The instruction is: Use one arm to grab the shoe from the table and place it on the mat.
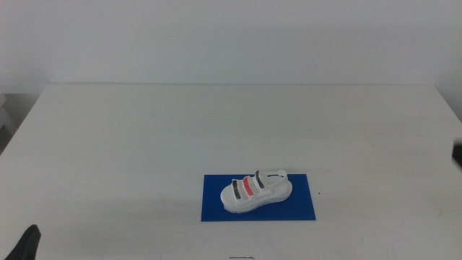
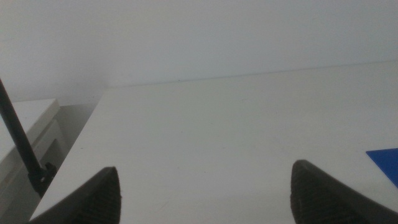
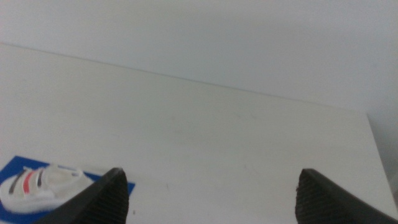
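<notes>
Resting on the mat (image 1: 303,209), the shoe (image 1: 256,193) sits askew; keep both grippers' spread fingers (image 3: 115,193) well apart from it.

In the middle view only a dark tip of the left claw (image 1: 29,242) shows, cut by the picture's edge beside the desk (image 1: 144,137). The right claw (image 1: 457,152) is a dark sliver. The right wrist view crops the mat (image 3: 15,165) and the shoe (image 3: 37,183), whose straps blur.
</notes>
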Controlling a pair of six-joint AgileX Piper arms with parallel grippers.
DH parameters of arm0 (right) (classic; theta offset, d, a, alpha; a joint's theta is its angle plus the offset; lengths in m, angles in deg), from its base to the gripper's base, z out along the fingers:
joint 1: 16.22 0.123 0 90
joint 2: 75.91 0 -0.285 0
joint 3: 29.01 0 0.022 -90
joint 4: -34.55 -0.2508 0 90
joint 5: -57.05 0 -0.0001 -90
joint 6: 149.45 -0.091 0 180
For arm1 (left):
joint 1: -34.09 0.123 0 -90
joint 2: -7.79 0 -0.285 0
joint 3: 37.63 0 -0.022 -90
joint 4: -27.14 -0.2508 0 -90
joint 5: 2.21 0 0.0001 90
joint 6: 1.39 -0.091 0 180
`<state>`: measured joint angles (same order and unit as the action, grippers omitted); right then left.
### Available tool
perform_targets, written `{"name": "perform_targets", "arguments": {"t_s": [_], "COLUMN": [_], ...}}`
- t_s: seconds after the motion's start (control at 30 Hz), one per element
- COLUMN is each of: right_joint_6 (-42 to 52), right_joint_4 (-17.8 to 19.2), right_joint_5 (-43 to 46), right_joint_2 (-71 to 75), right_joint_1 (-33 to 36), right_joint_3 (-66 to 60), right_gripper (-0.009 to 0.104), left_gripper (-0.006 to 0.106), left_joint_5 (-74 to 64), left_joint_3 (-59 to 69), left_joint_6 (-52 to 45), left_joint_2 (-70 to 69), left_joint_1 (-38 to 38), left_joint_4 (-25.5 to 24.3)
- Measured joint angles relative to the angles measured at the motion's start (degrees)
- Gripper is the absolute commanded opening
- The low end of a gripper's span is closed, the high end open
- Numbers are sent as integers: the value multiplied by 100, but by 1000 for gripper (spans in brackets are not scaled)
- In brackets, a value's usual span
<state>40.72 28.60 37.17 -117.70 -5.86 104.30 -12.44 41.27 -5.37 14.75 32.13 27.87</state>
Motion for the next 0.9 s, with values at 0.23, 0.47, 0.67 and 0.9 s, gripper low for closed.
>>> {"name": "perform_targets", "arguments": {"t_s": [0.23,0.47,0.67,0.9], "right_joint_6": [-28,-28,-30,-30], "right_joint_4": [0,83,64,33], "right_joint_5": [217,278,280,258], "right_joint_2": [1703,3373,3458,3470], "right_joint_1": [-2,-2,-2,-2], "right_joint_3": [-1496,-2294,-2916,-3208], "right_gripper": [92,91,91,91], "left_gripper": [94,94,94,94], "left_joint_5": [0,-8,0,2], "left_joint_3": [0,0,0,0], "left_joint_6": [0,0,0,0], "left_joint_2": [0,0,0,0], "left_joint_1": [0,0,0,0], "left_joint_4": [0,0,0,0]}}
